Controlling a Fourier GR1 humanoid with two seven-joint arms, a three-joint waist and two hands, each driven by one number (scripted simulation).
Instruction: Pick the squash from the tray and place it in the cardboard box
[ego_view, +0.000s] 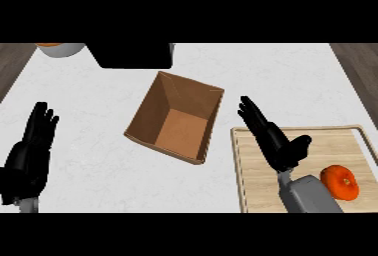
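An orange, round squash (341, 182) lies on the wooden tray (255, 172) at the lower right. The brown cardboard box (177, 119) stands open in the middle of the white counter, just left of the tray. My right hand (275, 143) hovers over the tray's left part, open with straight fingers pointing up and left, a short way left of the squash and not touching it. My left hand (29, 150) rests open at the far left, fingers up.
A black appliance (135, 55) stands at the back edge behind the box. A white bowl with something orange (59, 48) sits at the back left corner. Dark wooden floor shows past both counter sides.
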